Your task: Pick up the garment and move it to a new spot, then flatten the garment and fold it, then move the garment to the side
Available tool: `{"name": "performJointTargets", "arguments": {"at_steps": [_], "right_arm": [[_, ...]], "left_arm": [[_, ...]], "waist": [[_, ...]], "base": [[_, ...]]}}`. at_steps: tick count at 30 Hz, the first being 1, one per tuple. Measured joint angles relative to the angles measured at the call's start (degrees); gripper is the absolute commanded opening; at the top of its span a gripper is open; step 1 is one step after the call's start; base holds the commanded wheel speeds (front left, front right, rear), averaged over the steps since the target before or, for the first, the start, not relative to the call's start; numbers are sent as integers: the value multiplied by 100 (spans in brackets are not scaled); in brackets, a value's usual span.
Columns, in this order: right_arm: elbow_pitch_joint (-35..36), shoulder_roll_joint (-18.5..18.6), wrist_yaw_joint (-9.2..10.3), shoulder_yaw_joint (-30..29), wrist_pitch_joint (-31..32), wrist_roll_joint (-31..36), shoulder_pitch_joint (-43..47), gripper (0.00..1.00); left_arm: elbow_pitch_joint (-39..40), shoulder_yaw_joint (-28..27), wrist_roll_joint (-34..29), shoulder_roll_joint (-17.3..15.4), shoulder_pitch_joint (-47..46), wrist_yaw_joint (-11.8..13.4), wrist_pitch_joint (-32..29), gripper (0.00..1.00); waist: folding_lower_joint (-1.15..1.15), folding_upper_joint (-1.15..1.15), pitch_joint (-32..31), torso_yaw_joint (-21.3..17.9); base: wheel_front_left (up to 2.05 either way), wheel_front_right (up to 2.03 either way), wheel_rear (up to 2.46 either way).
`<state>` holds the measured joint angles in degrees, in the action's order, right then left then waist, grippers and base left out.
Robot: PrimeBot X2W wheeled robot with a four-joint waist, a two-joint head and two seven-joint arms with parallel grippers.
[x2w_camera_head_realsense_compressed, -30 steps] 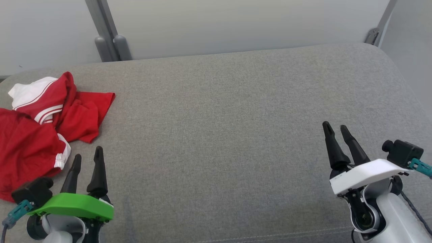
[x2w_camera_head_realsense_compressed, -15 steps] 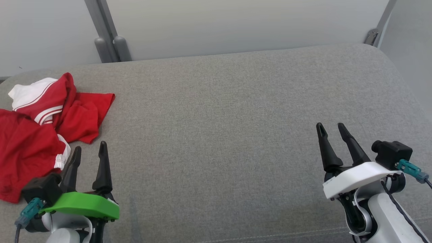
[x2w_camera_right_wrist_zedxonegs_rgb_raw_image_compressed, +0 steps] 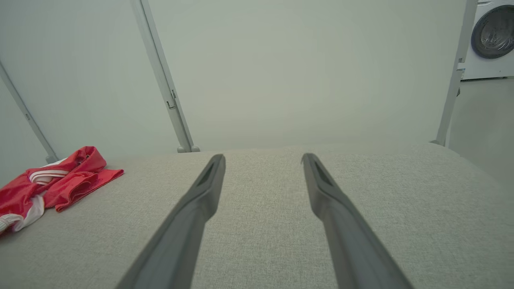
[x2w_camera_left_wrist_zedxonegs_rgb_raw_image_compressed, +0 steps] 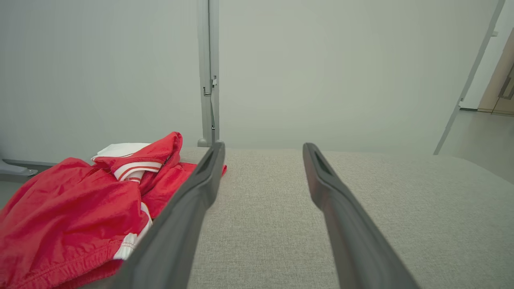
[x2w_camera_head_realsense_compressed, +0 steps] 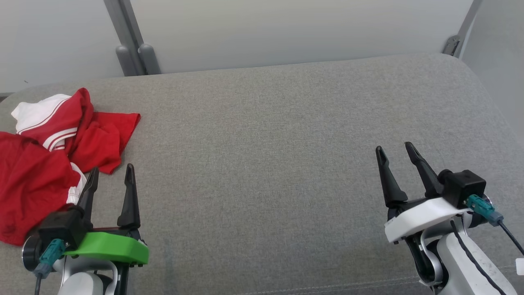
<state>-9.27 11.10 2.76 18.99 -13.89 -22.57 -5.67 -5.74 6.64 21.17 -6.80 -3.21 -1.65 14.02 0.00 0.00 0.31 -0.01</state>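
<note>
Lying crumpled in soft folds, the red garment (x2w_camera_head_realsense_compressed: 45,164) with white striped trim sat on the grey woven surface (x2w_camera_head_realsense_compressed: 266,143). Just beside the garment, the left gripper (x2w_camera_head_realsense_compressed: 112,168) held its long, dark, tapered jaws wide and empty, closer to the cloth than a second before. Well apart from the garment, the right gripper (x2w_camera_head_realsense_compressed: 394,146) also stood wide, having shifted slightly toward it.

no readable text, labels or signs
</note>
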Motion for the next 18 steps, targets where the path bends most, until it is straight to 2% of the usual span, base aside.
{"name": "performJointTargets", "arguments": {"at_steps": [3, 18], "right_arm": [[0, 19, 37, 34, -48, 194, -5, 100], [-8, -27, 37, -29, -53, 205, -24, 100]], "left_arm": [[29, -2, -183, 7, -5, 0, 23, 100], [-8, -103, -231, 75, -5, -38, 23, 100]], "waist": [[0, 0, 0, 0], [0, 0, 4, -20]], "base": [[0, 0, 0], [0, 0, 0]]}}
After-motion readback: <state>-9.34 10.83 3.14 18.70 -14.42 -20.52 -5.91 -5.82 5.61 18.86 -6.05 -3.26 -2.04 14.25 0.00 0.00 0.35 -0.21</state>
